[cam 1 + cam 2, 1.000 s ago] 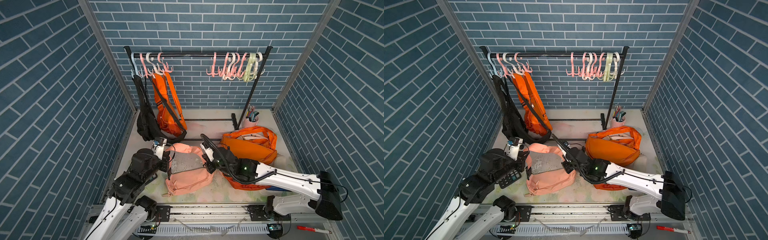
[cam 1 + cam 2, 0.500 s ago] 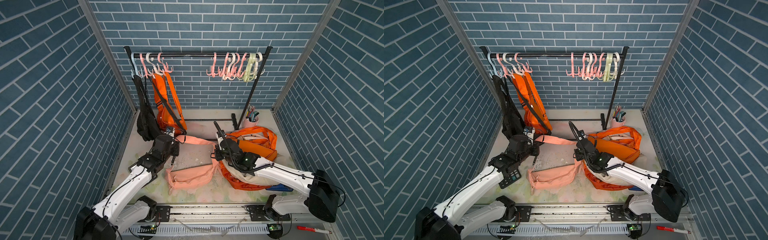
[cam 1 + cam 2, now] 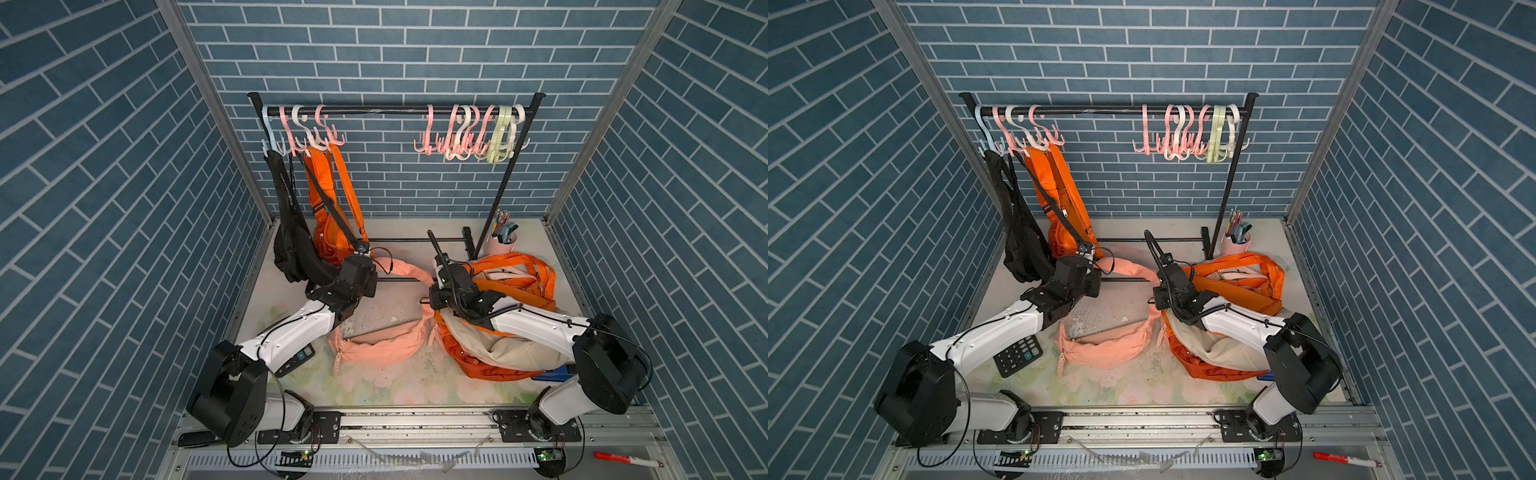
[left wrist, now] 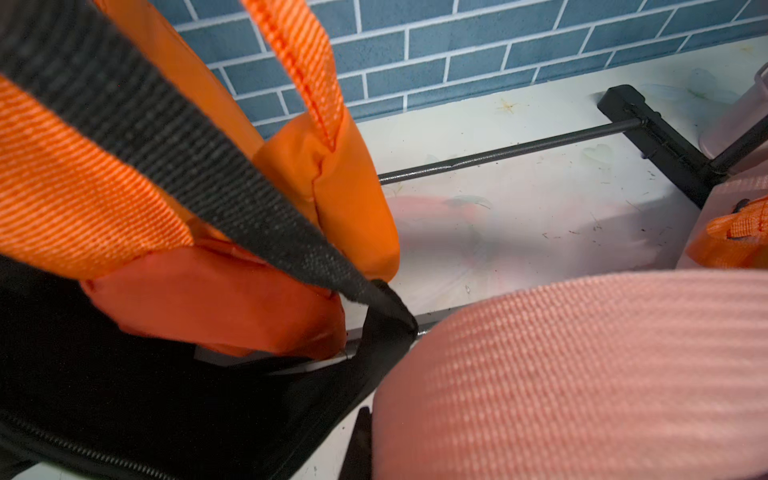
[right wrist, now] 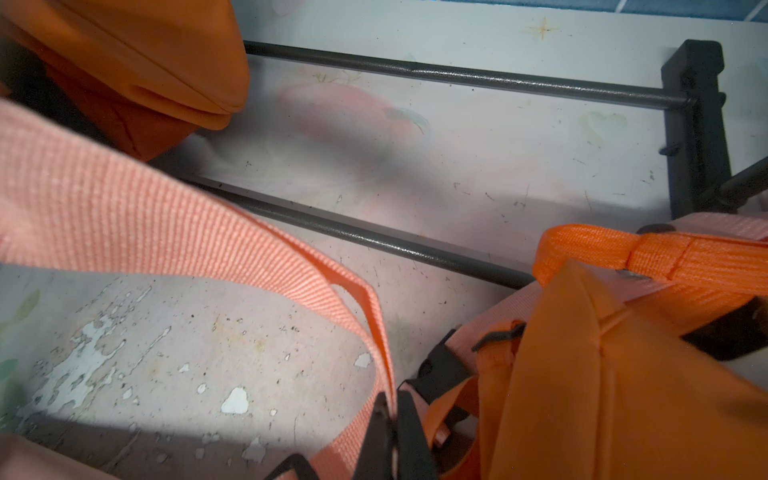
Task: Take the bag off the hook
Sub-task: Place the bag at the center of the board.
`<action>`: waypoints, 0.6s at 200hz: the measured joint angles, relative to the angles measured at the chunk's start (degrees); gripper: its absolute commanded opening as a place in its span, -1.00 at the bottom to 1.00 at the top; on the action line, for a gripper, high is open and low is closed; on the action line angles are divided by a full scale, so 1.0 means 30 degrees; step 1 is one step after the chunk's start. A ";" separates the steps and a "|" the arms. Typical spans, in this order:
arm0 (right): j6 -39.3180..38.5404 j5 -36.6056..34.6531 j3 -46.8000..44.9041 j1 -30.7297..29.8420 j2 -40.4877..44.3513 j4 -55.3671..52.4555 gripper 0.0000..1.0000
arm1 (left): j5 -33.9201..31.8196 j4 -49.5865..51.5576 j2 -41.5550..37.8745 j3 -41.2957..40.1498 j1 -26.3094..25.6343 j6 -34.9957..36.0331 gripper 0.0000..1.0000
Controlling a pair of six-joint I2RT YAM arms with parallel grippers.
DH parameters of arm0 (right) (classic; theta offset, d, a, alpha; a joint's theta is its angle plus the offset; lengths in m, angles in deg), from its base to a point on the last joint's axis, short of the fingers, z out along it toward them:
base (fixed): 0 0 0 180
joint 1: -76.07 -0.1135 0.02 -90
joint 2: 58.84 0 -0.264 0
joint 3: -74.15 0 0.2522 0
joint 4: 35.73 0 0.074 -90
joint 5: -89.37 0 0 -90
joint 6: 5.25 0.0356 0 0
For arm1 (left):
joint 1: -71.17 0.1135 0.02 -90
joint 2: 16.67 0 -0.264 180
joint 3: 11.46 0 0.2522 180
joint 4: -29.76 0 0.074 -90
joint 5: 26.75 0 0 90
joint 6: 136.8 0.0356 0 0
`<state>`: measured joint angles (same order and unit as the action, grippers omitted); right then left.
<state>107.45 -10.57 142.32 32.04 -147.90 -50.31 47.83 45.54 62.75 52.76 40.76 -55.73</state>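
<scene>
Left jaws, right jaws both pinch strap [image 3: 409,272]; pink bag [image 3: 374,353] on table [image 3: 395,388] below.

The table [image 3: 390,388] I work on is pale, with a faded flower print and scuffed, flaking patches. The peach bag [image 3: 374,351] lies slumped near its middle. Just right of the peach bag sprawls an orange bag [image 3: 515,289], with a blue thing [image 3: 552,375] poking out from under it. Left of the peach bag lies a calculator [image 3: 1017,355]. Behind the peach bag stand the rack's base [image 3: 468,243] and, further right, a pink pen cup [image 3: 503,246].
</scene>
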 measured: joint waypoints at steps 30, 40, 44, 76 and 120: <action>0.0007 0.0102 0.1224 0.0707 -0.0831 -0.0219 -1.00 | 0.0000 -0.0954 0.1377 0.0452 -0.0080 0.0233 -1.00; 0.0007 0.0073 0.1632 0.0896 -0.1086 -0.0372 -1.00 | 0.0007 -0.1224 0.1916 0.0590 -0.0146 0.0284 -1.00; 0.0007 0.0073 0.1756 0.0976 -0.1180 -0.0415 -1.00 | 0.0007 -0.1311 0.2142 0.0656 -0.0168 0.0299 -1.00; 0.0015 0.0066 0.1953 0.1421 -0.1566 -0.0714 -1.00 | 0.0080 -0.1843 0.3912 0.1377 -0.0270 0.0408 -1.00; 0.0015 0.0182 0.2025 0.1683 -0.2142 -0.1013 -1.00 | 0.0109 -0.2237 0.5843 0.2885 -0.0270 0.0627 -1.00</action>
<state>107.49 -10.02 148.40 37.08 -154.32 -53.35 48.16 38.83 80.28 61.42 39.95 -53.85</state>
